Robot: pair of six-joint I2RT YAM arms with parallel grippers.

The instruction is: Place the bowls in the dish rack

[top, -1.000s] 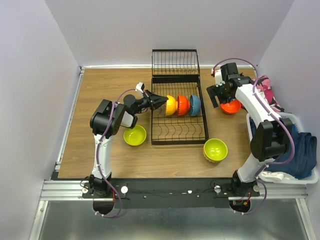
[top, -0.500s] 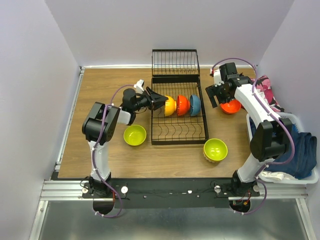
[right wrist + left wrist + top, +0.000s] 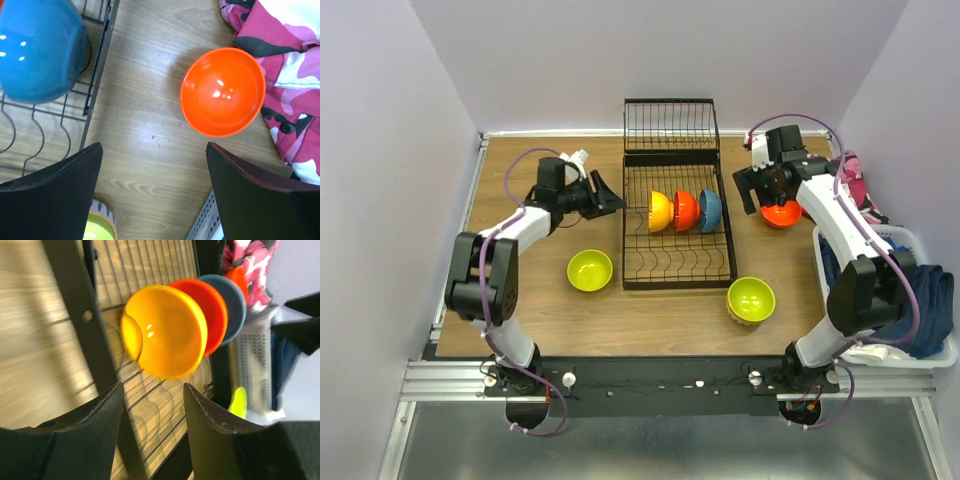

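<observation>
Standing on edge in the dish rack (image 3: pixel 678 286), side by side between its tines: a yellow-orange bowl (image 3: pixel 167 332), a racked red-orange bowl (image 3: pixel 215 307) and a blue bowl (image 3: pixel 37 50), each close against the next. Seen straight ahead of the left jaws, past the rack's side wire, with the yellow-orange bowl nearest and clear of both left fingers (image 3: pixel 75 440). Finding the left jaws spread apart, pinching nothing, outside the rack's left side over the surface (image 3: pixel 520 300).

Resting upright on the surface directly beneath the right jaws: a loose red-orange bowl (image 3: pixel 222 92), beyond the tip of the right-hand one of the two right fingers (image 3: pixel 50 195) and untouched by either. Finding the right jaws spread wide, pinching nothing, poised above that bowl just off the rack's right side, with the blue bowl out beyond one finger.

Lying mouth up on the surface, nearer the arm bases than either pair of jaws: one lime green bowl (image 3: pixel 590 270) just beside the rack's left side, well behind the left jaws, and a second lime green bowl (image 3: pixel 751 299) near the rack's near right corner, showing at the edge of the right wrist view beside that same finger.

Crumpled just beside the loose red-orange bowl, on the side away from the rack: pink camouflage cloth (image 3: pixel 280 65), at the end of a white laundry basket (image 3: pixel 199 227) holding dark blue clothes (image 3: pixel 925 300).
</observation>
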